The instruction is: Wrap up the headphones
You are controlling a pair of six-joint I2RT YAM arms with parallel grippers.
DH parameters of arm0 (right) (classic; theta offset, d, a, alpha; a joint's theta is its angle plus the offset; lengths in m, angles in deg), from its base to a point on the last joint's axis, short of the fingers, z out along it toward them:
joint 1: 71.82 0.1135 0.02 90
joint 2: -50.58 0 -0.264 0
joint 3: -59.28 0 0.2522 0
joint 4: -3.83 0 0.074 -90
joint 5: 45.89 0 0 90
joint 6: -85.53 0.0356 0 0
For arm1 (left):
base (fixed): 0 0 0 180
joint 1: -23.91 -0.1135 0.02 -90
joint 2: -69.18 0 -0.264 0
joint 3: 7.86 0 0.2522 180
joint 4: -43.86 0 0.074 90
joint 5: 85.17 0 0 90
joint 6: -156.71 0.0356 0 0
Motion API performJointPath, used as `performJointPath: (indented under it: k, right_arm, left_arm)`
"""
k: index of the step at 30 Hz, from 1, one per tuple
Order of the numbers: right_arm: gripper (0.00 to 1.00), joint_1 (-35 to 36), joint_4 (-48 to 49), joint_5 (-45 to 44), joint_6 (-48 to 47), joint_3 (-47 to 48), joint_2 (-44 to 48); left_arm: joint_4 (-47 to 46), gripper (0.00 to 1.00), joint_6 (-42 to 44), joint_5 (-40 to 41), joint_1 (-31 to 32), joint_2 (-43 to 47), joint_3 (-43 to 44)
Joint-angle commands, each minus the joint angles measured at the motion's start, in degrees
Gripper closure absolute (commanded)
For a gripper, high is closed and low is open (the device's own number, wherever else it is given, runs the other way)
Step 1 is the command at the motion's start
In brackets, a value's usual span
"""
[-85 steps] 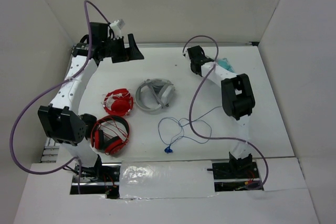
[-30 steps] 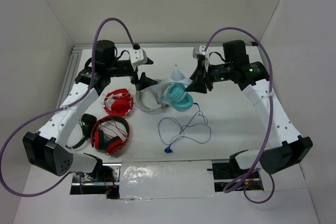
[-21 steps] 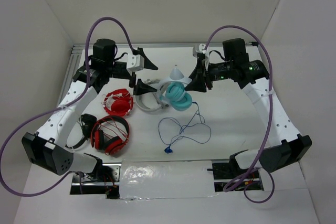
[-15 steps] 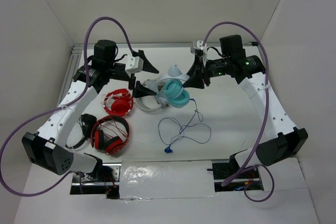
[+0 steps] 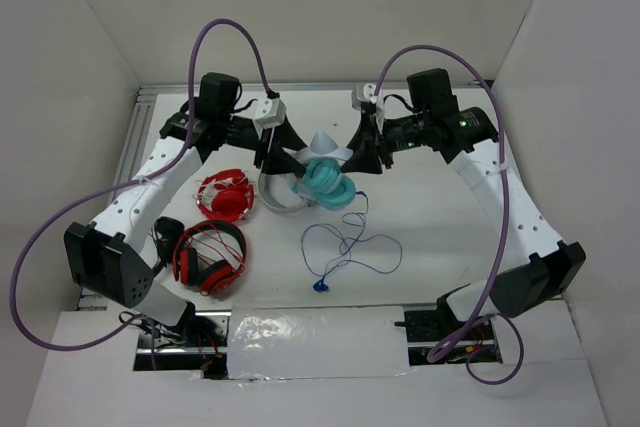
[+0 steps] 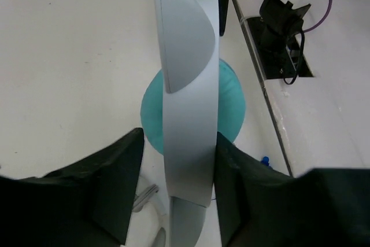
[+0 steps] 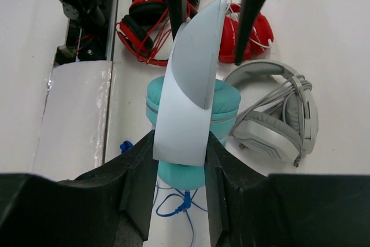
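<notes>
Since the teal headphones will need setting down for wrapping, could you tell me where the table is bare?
Bare: the right side of the table, past the blue cable, and the far strip behind both grippers. Crowded: the left, with red headphones, and the centre, with the grey-white headphones.

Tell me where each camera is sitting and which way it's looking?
Top external: high above and behind the arms, looking down on the table; both arms and bases show.
Left wrist: on the left arm, looking past its dark fingers at the headphones' pale headband and a teal cup.
Right wrist: on the right arm, looking past its fingers at the same headband, with red headphones and grey-white headphones beyond.
Shared: both wrist views show that headband, from opposite sides.
</notes>
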Motion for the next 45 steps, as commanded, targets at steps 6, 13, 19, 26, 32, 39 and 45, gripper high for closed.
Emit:
performJointPath:
  k: [6,13,19,26,32,39,45]
  right_arm:
    - [1.00,0.26,2.43,-1.12,-0.52,2.32,0.48]
    - [0.99,0.26,8.56,-3.84,3.60,0.04,1.71]
    - [0.01,0.43,18.49,-11.04,12.38,-4.62,5.75]
    - [0.00,0.35,24.66,-24.40,23.03,-7.34,9.88]
    - [0.00,0.26,36.34,-45.03,33.04,-18.40,18.58]
    - [0.00,0.26,42.17,-57.37,45.26,-31.42,27.37]
    - [0.00,0.52,48.64,-58.60,52.12,-45.56,33.70]
  left_arm:
    - [-1.27,0.71,0.55,-5.38,0.29,1.97,1.72]
    - [-6.00,1.00,-4.10,-4.77,0.29,3.20,0.49]
    - [-18.13,1.00,-19.91,8.81,0.29,4.87,-1.97]
    - [-19.11,1.00,-30.20,17.72,0.21,2.76,1.63]
    - [-21.48,1.00,-39.43,26.06,-0.14,3.90,2.51]
    - [-23.50,1.00,-49.89,34.41,-1.02,5.66,2.25]
    - [-22.36,1.00,-62.97,38.91,-3.74,7.33,2.16]
